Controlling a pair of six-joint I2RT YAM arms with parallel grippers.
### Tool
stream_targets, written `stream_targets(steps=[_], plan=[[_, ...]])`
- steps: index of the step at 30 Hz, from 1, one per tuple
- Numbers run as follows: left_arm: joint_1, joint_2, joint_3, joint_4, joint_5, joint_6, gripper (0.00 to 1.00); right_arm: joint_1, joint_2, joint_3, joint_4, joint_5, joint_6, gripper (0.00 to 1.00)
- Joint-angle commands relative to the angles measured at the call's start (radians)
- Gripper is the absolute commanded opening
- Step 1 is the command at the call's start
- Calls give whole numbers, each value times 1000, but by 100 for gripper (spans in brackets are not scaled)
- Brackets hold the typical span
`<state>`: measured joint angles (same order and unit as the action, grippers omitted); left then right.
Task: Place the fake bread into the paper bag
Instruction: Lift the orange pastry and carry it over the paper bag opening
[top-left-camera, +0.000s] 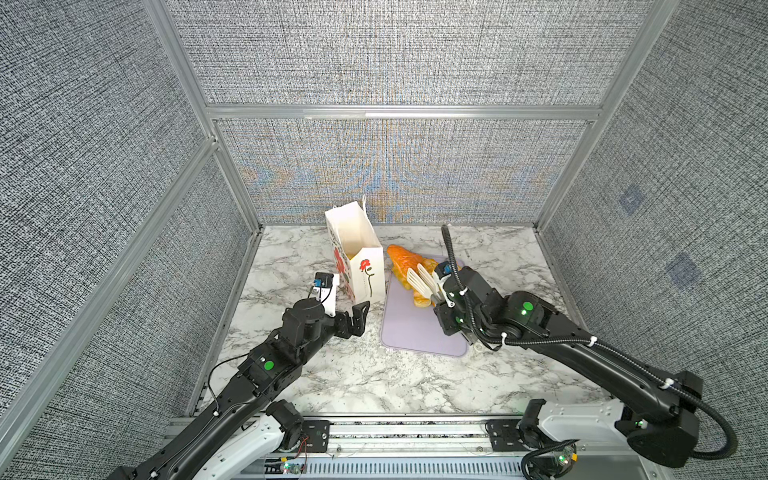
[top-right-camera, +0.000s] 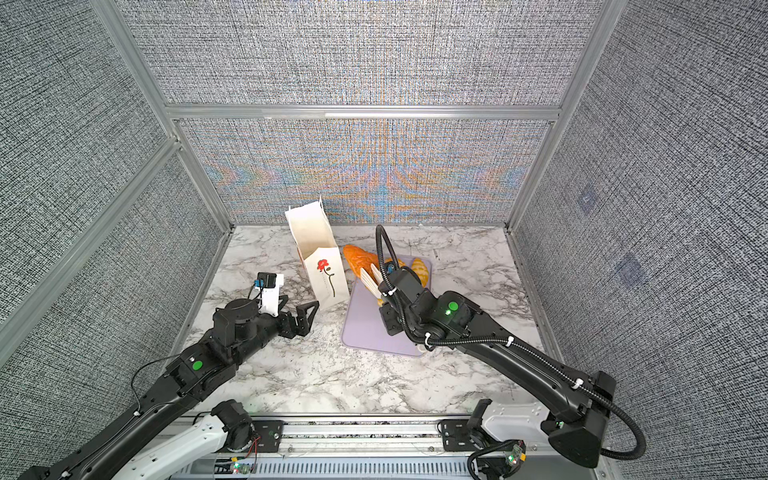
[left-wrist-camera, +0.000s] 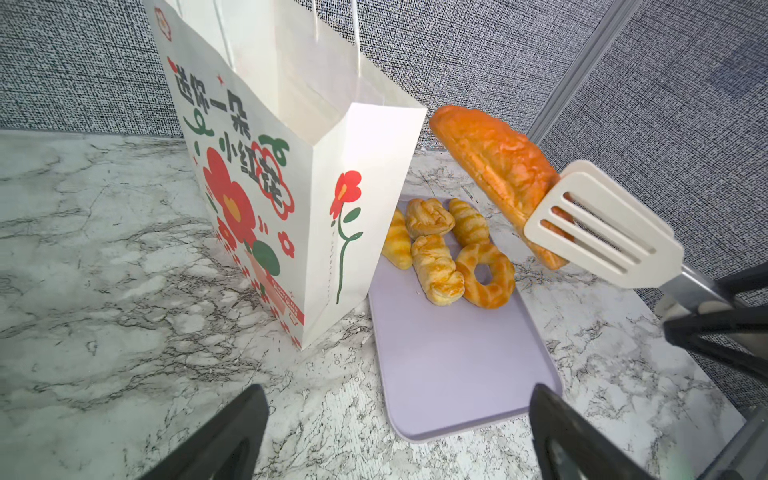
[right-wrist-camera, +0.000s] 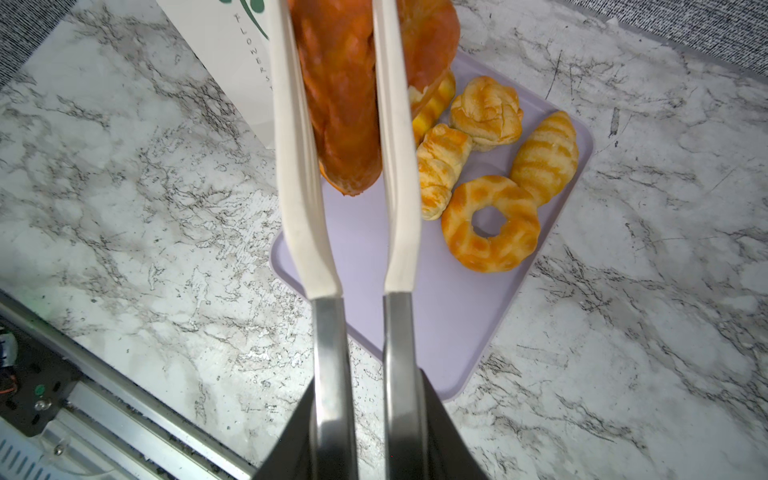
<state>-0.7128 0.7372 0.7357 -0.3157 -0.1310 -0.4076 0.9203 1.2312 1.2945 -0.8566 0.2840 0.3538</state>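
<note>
The white paper bag (top-left-camera: 361, 266) (top-right-camera: 322, 266) (left-wrist-camera: 291, 166) stands upright with its mouth open. My right gripper (top-left-camera: 442, 305) (top-right-camera: 386, 307) (right-wrist-camera: 370, 415) is shut on cream-tipped metal tongs (left-wrist-camera: 598, 224) (right-wrist-camera: 390, 166). The tongs pinch an orange-brown triangular bread (top-left-camera: 405, 257) (top-right-camera: 359, 257) (left-wrist-camera: 498, 166) (right-wrist-camera: 340, 104), lifted in the air just right of the bag. Several golden pastries lie on the tray, among them a ring (left-wrist-camera: 486, 274) (right-wrist-camera: 490, 224) and a croissant (right-wrist-camera: 544, 158). My left gripper (top-left-camera: 349, 311) (top-right-camera: 296, 309) (left-wrist-camera: 399, 399) is open and empty, low by the bag's near corner.
A lilac tray (top-left-camera: 415, 332) (top-right-camera: 370, 332) (left-wrist-camera: 457, 361) (right-wrist-camera: 457, 324) lies on the marble table, right of the bag. Grey fabric walls with aluminium posts close the back and both sides. A metal rail runs along the front edge.
</note>
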Motion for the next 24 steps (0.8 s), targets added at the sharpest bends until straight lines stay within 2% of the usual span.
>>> stream_targets(steps=[1,13,16,20,24], plan=[[1,11,19,-5,-5,34,99,-1,-11,25,33,1,-9,31],[40,22,55,-6,-32,51,99,5,22,133,64,-39,-48,32],[68,27,63,-22,-22,56,100,11,55,176,77,-52,-62,32],[93,24,71,-46,-67,59,100,23,112,243,82,-72,-79,32],[137,30,83,-64,-46,84,99,30,167,308,105,-102,-90,32]])
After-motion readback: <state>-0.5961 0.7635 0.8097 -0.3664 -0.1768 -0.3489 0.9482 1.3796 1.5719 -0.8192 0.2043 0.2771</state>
